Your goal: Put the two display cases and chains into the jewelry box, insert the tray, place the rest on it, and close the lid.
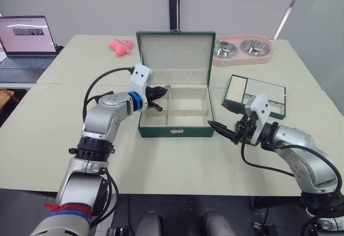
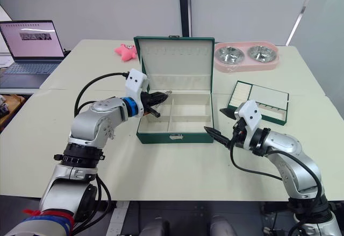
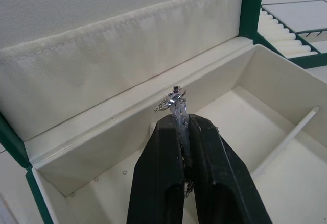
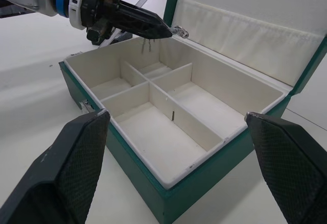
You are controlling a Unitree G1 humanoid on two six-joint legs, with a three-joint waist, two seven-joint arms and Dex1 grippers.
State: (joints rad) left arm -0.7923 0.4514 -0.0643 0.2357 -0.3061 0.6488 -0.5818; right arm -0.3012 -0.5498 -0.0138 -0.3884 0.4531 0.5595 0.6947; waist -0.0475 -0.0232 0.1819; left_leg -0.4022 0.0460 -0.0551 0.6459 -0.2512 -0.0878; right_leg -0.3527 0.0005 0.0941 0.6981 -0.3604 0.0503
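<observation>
A silver chain (image 3: 172, 100) was pinched in the left claw (image 3: 180, 127) over the jewelry box (image 1: 174, 131), above its rear-left compartment. Right claw (image 4: 173, 168) was spread wide, empty. Release should be low and centred, clear of the dividers.

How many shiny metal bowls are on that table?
2. Both metal bowls sit side by side in the pink holder at the table's far edge, behind the open jewelry box: one nearer the lid, the other further right.
</observation>
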